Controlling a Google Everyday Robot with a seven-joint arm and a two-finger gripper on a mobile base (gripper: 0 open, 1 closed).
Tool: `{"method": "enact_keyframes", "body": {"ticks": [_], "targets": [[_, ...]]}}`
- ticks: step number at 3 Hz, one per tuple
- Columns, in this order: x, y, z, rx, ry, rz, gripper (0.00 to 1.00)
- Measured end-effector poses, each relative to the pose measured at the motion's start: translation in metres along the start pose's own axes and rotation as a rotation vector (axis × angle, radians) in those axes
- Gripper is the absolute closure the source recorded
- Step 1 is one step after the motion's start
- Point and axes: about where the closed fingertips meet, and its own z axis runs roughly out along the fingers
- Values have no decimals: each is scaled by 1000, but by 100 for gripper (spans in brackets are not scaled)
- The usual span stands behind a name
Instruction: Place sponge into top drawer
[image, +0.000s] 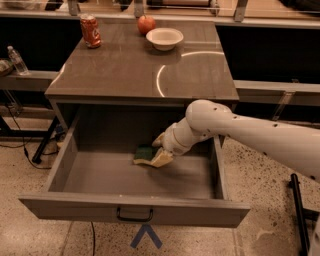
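The top drawer (75, 207) is pulled wide open under the grey tabletop, its black handle (135, 216) at the front centre. The sponge (143, 153), dark green over pale yellow, is inside the drawer near the middle of the back, at or just above the floor. My gripper (157, 151) reaches down into the drawer from the right on a white arm (240, 132). It is opening at the sponge's right end, with one pale finger above it and one below.
On the tabletop (125, 70) stand a red soda can (90, 31), an apple (146, 24) and a white bowl (164, 38) at the back. A water bottle (17, 60) stands on a shelf at the left. A black stand leg (299, 210) is at the right.
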Motion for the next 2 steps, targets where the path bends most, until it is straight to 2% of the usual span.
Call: {"method": "enact_keyframes", "body": {"ticks": [1,2], "targets": [[14,7,-24,35,26,61,0],[28,8,-56,96,40,152,0]]}}
